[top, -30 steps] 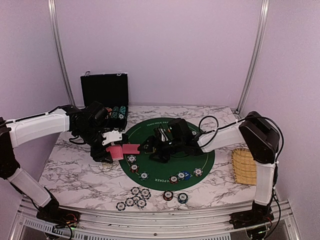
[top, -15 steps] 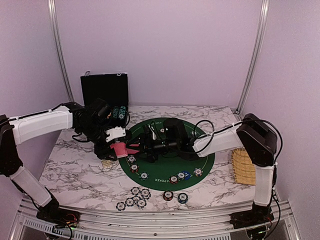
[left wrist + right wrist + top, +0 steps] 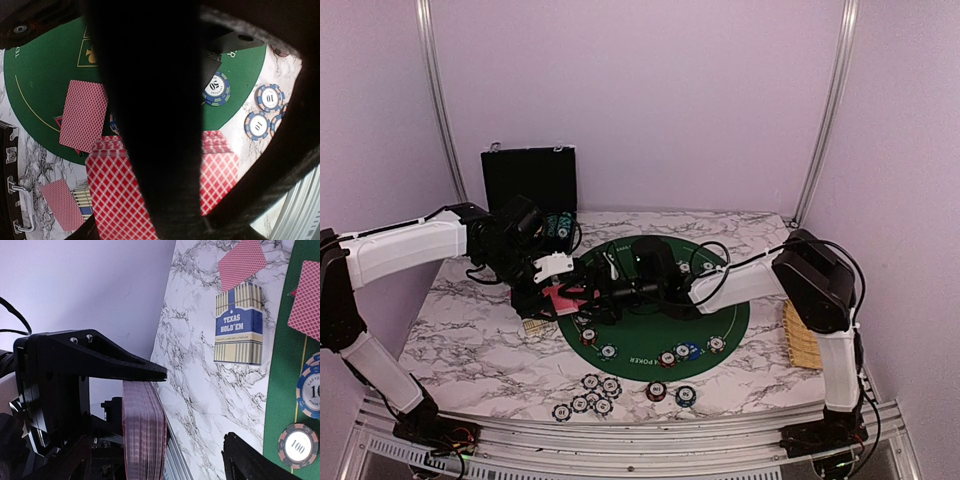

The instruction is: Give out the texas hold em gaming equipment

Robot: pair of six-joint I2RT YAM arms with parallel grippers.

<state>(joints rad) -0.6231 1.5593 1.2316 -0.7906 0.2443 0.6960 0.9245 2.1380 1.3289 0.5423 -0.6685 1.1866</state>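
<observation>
My left gripper (image 3: 552,292) is shut on a deck of red-backed playing cards (image 3: 563,298) above the left rim of the green mat. In the left wrist view a dark finger crosses the deck (image 3: 112,195). My right gripper (image 3: 592,298) is open, and the deck's edge (image 3: 145,435) stands between its fingers (image 3: 250,460). One card (image 3: 84,115) lies on the mat and another (image 3: 242,262) on the marble. Poker chips sit on the mat (image 3: 685,352) and near the front edge (image 3: 590,393).
A striped Texas Hold'em card box (image 3: 238,330) lies on the marble left of the green mat (image 3: 720,300). A black hinged case (image 3: 528,180) stands open at the back left with chips (image 3: 555,227) in it. A woven yellow tray (image 3: 803,340) lies at the right edge.
My right gripper has moved left across the mat until its fingers reach the deck. The left gripper has lifted slightly with the deck, still shut on it.
</observation>
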